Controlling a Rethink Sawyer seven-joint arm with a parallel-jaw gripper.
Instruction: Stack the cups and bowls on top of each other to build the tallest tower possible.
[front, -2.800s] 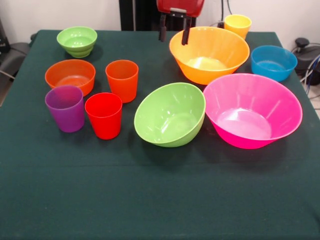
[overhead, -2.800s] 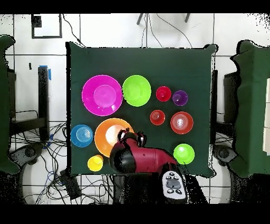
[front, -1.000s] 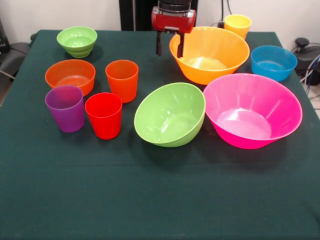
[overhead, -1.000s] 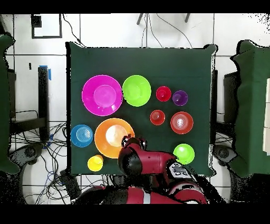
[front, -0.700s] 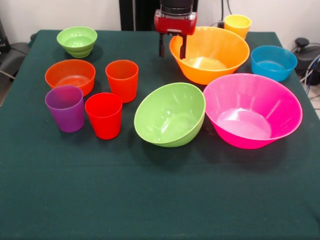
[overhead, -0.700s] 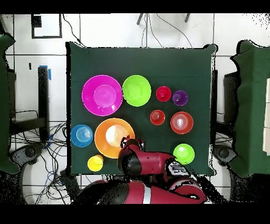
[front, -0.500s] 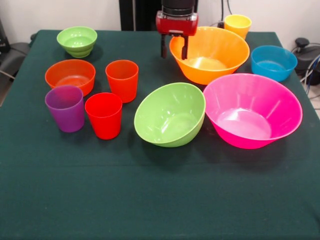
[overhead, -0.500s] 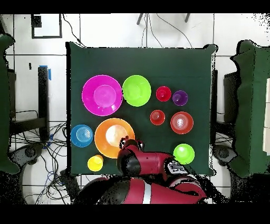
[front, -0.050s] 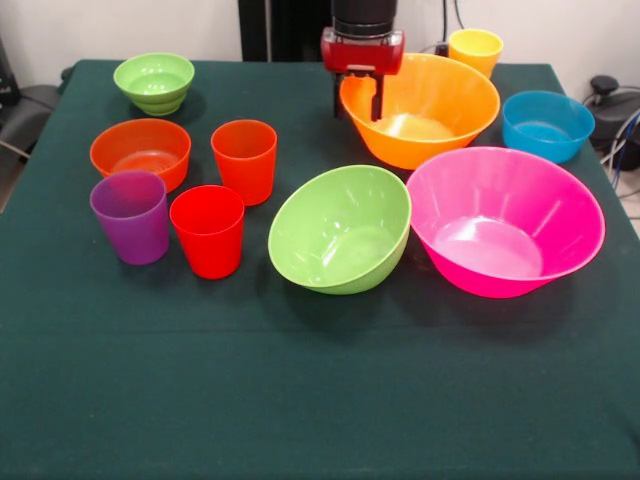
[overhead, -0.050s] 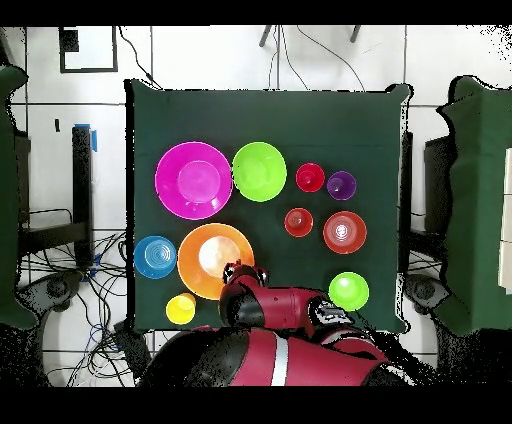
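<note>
Start with the table: you see nothing stacked, every piece standing alone on the green cloth. The pink bowl and the tilted light green bowl sit side by side, just about touching. Behind them, the yellow-orange bowl has the gripper at its rim, prongs spread, one outside and one over the wall, holding nothing. From the front you can read that straddle; overhead the arm covers it. The blue bowl, small orange bowl and small green bowl stand apart. The purple cup, red cup and orange cup cluster together; the yellow cup is partly hidden behind the big bowl.
</note>
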